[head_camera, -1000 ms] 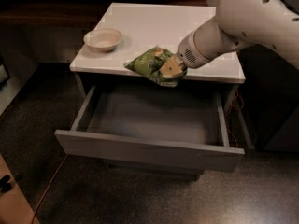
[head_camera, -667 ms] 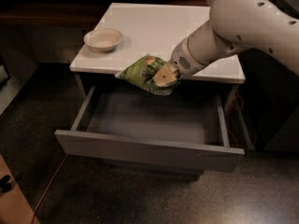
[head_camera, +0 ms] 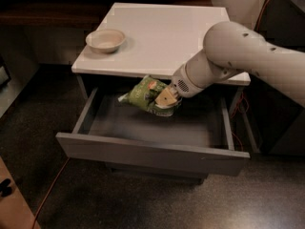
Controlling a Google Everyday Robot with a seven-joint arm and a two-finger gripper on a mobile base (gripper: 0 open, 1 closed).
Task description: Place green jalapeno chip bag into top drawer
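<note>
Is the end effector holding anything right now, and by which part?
Yes: the end effector grips the green jalapeno chip bag by the end nearest the arm, over the open top drawer.

gripper [head_camera: 167,99] and green jalapeno chip bag [head_camera: 142,95] above top drawer [head_camera: 152,154], apparently open room below

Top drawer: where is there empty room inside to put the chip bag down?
The top drawer floor is bare from its left wall to its right wall, in front of the green jalapeno chip bag. It is crowded only at the back middle, where the end effector holds the bag over the drawer.
</note>
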